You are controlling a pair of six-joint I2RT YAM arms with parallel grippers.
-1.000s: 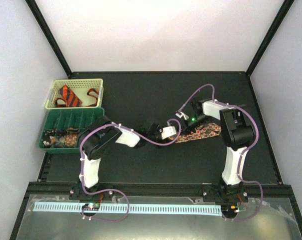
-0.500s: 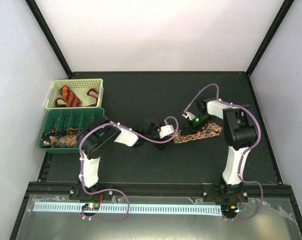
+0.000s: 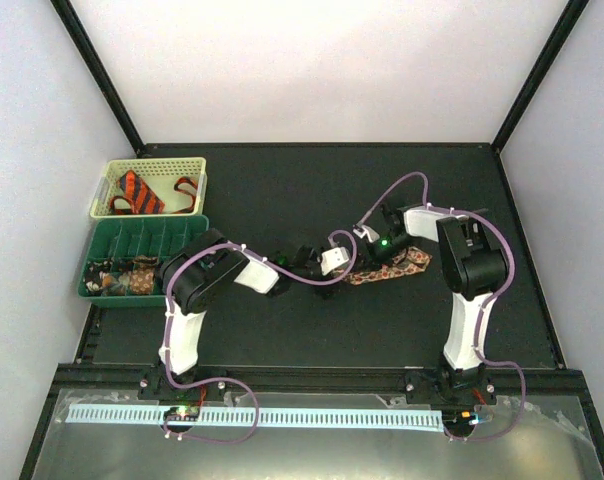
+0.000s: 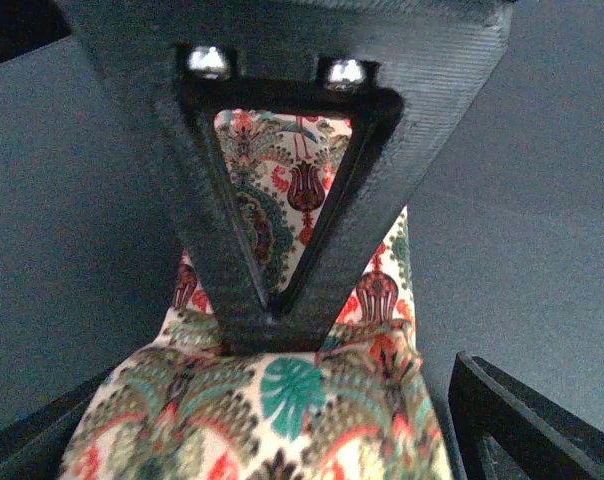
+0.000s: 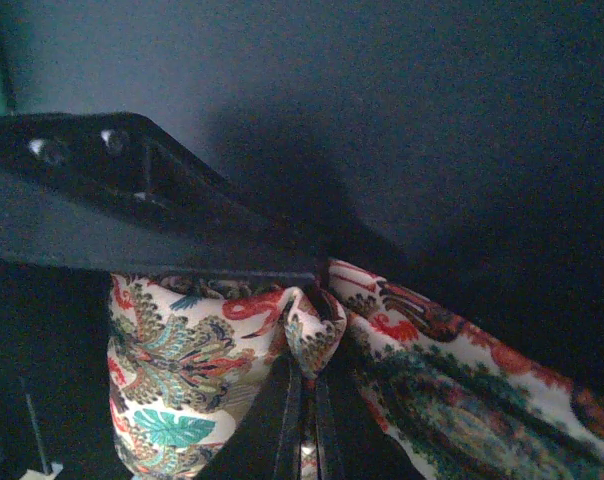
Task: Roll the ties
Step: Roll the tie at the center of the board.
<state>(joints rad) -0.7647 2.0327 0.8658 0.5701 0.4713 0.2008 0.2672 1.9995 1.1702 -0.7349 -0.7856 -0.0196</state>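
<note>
On the black table (image 3: 282, 180), the green divided tray (image 3: 150, 222) holds small speckled coiled ties (image 3: 117, 279) in its near compartments. Just behind the tray, a cream basket (image 3: 152, 163) holds an orange tie with black stripes (image 3: 137, 190). Well to the right of the tray, a long paisley tie (image 3: 400, 263) lies flat. The left fingers (image 4: 512, 410) hold one end of it. The right fingers (image 5: 279, 420) are closed, pinching a fold of the same tie.
</note>
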